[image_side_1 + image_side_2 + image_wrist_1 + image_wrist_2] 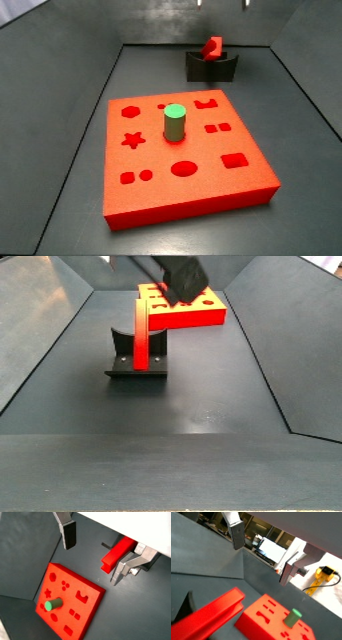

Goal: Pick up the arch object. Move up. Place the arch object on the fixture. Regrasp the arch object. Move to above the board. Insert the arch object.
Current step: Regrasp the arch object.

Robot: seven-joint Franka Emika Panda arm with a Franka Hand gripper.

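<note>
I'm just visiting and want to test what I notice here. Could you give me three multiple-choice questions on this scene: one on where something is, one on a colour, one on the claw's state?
1. Where is the arch object?
A. on the fixture
B. in the board
C. in the claw

2. What colour is the peg standing in the board?
A. blue
B. green
C. yellow

3. How is the claw?
A. shut on the arch object
B. shut on the peg
C. open and holding nothing

Answers:
1 A, both side views show it resting on the dark fixture.
2 B, it is green in a side view.
3 C, in a wrist view the fingers stand apart above the floor with nothing between them.
</note>
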